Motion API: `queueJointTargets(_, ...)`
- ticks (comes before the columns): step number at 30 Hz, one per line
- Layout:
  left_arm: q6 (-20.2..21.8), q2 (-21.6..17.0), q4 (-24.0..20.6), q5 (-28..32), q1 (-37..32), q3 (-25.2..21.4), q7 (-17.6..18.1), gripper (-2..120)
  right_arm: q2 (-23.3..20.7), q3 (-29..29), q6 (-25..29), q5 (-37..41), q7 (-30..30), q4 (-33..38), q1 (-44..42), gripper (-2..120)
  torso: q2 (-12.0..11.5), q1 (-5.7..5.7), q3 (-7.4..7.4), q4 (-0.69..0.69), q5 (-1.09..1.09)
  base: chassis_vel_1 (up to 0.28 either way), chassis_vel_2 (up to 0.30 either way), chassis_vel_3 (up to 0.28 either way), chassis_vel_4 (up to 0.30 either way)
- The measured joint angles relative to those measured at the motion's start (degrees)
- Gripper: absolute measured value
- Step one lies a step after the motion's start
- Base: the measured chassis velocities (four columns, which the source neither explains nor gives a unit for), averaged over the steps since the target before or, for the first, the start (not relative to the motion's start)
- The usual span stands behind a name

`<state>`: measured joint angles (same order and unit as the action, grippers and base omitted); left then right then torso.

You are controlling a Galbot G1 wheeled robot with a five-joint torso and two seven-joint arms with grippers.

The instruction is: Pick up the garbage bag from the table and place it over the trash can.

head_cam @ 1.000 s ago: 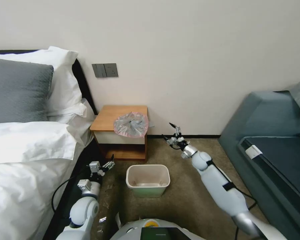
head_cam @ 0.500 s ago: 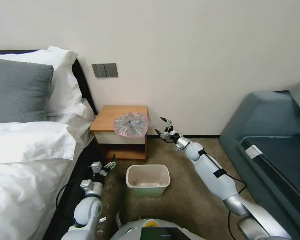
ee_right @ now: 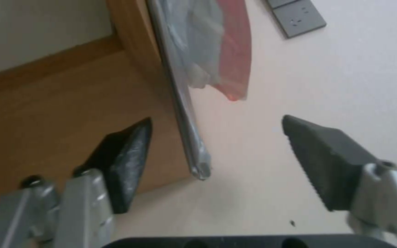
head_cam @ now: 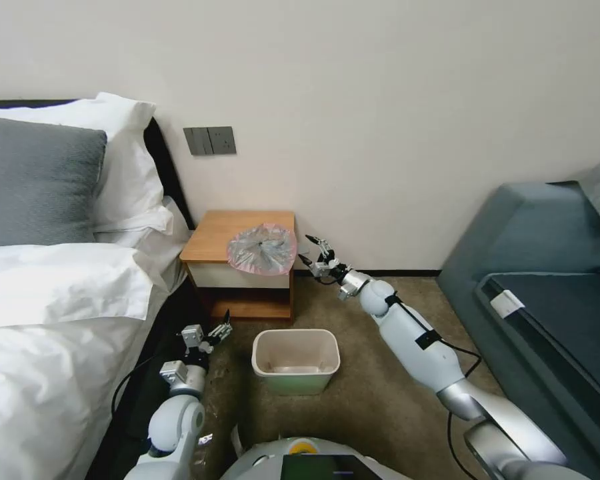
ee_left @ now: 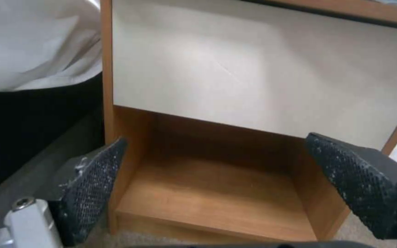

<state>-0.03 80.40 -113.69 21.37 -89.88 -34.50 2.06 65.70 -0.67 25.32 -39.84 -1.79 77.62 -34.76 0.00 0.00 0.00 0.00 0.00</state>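
Observation:
The garbage bag (head_cam: 262,248), crinkly translucent grey with a pink edge, lies spread on the right half of the table (head_cam: 223,230), overhanging its front edge. My right gripper (head_cam: 308,247) is open just off the table's right side, level with the top, a short gap from the bag. In the right wrist view the bag's pink edge (ee_right: 233,51) hangs beyond the open fingers (ee_right: 129,151), past the table's side (ee_right: 70,113). The cream trash can (head_cam: 296,360) stands empty on the carpet before the table. My left gripper (head_cam: 221,323) is open, low beside the bed, facing the table's lower shelf (ee_left: 217,196).
The bed (head_cam: 53,300) with white linen and pillows fills the left. A blue-grey sofa (head_cam: 553,280) stands at the right. A wall socket panel (head_cam: 210,141) is above the table. Open carpet (head_cam: 373,393) lies between the trash can and the sofa.
My right arm has swung left toward the table, bringing its open gripper from mid-floor to the table's right edge. The left arm has barely moved.

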Motion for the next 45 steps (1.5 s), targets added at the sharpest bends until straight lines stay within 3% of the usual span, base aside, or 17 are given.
queueJointTargets(4,0.0,0.0,0.0,0.0,0.0,0.0,0.1,99,0.0,-0.4,0.0,0.0,0.0,0.0,0.0,63,0.0,0.00,0.00,-0.01,0.00,0.000,0.000,0.000,0.000)
queueJointTargets(7,0.0,-0.1,-0.3,0.0,0.1,0.0,0.2,99,0.3,-0.9,-0.1,0.1,-0.1,-0.2,0.0,45,0.0,0.00,0.00,0.00,0.00,0.000,0.000,0.000,0.000)
queueJointTargets(21,0.1,-0.1,-0.6,0.0,-0.1,-0.3,0.2,99,0.3,-1.5,-0.2,0.3,-0.3,-0.2,0.0,0,0.0,0.00,0.00,0.00,0.00,0.000,0.000,0.000,0.000)
queueJointTargets(32,0.1,0.0,-0.3,0.1,0.6,-1.4,0.2,99,-0.4,-1.2,-1.1,1.4,-0.4,2.0,-1.0,0,0.0,0.00,0.00,0.01,0.01,0.000,0.000,0.000,0.000)
queueJointTargets(45,0.1,-0.3,2.0,1.3,3.2,-4.0,1.1,99,-4.9,2.7,-8.9,8.9,-0.3,19.6,-14.1,0,0.0,0.00,-0.01,0.01,-0.01,0.000,0.000,0.000,0.000)
